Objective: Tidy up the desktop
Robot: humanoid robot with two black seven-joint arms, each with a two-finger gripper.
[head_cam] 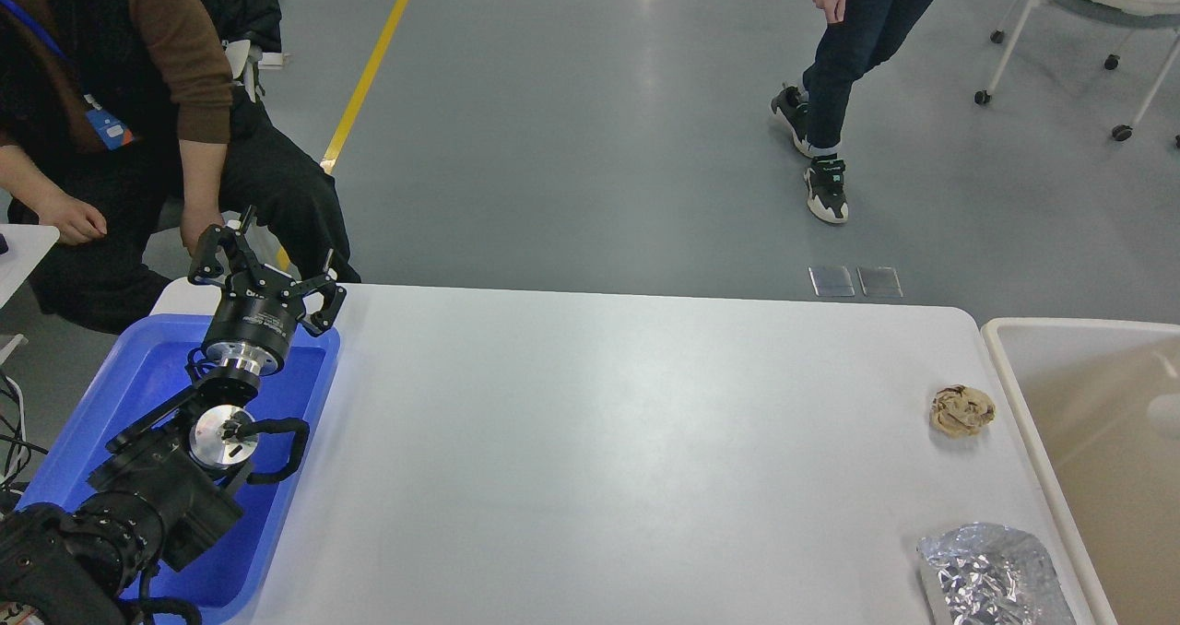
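Note:
The desktop (590, 450) is a large white table with rounded corners. My left gripper (266, 265) is open and empty, held above the far end of a blue tray (138, 385) at the desktop's left edge. A crumpled beige and brown wad (961, 410) lies near the right edge. A crumpled piece of silver foil (991, 577) lies at the front right corner. My right gripper is out of view.
A cream bin (1088, 422) stands against the desktop's right edge. A seated person (120, 118) is close behind the blue tray, hands near my left gripper. Another person (848, 63) walks on the grey floor beyond the table. Wheeled chairs stand at the far right.

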